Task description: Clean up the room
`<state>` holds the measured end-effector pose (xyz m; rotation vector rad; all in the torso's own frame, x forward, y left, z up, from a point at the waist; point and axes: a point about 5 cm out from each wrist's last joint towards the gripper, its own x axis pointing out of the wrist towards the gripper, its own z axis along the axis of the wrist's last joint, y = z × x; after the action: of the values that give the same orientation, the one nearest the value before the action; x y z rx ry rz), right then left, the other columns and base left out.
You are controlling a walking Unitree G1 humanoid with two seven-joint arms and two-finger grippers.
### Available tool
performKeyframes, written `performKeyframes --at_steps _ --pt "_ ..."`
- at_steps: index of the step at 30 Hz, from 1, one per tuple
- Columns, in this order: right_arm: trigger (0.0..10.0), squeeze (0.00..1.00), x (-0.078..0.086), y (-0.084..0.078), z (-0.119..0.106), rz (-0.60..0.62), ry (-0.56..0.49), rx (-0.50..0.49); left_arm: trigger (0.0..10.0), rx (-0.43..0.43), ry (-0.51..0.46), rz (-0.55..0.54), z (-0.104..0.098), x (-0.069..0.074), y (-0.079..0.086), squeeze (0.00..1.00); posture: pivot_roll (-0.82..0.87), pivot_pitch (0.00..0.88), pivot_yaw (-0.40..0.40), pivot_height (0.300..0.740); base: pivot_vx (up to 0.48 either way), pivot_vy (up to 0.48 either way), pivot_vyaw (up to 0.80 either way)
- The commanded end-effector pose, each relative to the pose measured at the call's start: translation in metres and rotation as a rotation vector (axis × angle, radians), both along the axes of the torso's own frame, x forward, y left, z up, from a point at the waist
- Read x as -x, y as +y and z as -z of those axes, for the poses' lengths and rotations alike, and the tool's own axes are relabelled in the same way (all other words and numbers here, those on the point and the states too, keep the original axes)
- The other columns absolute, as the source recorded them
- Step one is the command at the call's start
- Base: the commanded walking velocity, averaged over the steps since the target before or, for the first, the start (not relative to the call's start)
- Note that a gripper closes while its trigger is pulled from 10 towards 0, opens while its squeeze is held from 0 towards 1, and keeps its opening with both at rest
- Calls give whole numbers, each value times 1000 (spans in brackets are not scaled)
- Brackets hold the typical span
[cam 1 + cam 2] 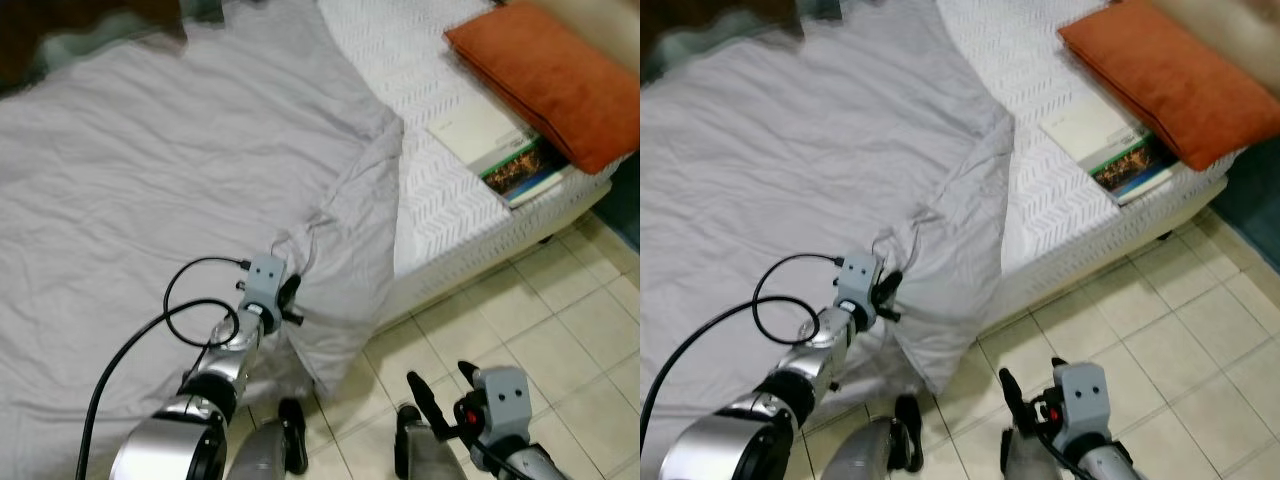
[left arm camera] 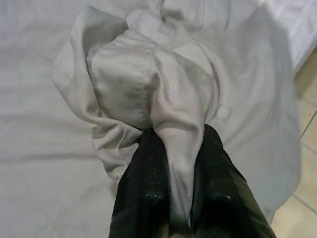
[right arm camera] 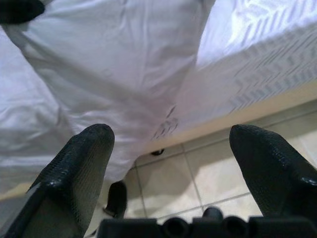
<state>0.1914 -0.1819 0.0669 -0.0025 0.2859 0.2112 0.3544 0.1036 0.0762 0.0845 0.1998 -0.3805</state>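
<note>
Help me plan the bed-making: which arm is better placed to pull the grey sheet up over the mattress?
Left. The left gripper is already shut on a bunched fold of the grey sheet at the bed's edge. The right gripper hangs open over the floor tiles, holding nothing.

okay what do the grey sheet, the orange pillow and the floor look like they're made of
Grey sheet: thin woven fabric, matte, likely cotton; it creases finely and bunches where the left claw pinches it.
Orange pillow: soft cloth cover, matte, slightly textured; exact fibre unclear.
Floor: pale square tiles with dark grout lines, probably ceramic, faint sheen.
</note>
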Motion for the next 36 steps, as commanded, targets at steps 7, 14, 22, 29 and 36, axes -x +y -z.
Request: performKeyframes --at_steps 7,14,22,29,36 --pt "10000 0 15 -24 13 87 44 47 10000 -1 26 56 2 3 -23 0 -338 146 125 740 0 -480 0" --pt "10000 0 12 -22 13 93 32 57 10000 -22 36 125 2 7 -47 0 -347 147 135 740 0 -480 0" --pt "10000 0 15 -19 15 86 31 58 10000 -40 60 214 6 16 -72 0 -346 162 143 740 0 -473 0" --pt "10000 0 20 -16 17 69 40 65 10000 -65 78 322 9 28 -101 0 -360 177 146 740 0 -471 0" --pt "10000 0 28 -12 20 56 61 64 10000 -102 114 421 20 44 -118 0 -367 196 151 740 0 -472 0"
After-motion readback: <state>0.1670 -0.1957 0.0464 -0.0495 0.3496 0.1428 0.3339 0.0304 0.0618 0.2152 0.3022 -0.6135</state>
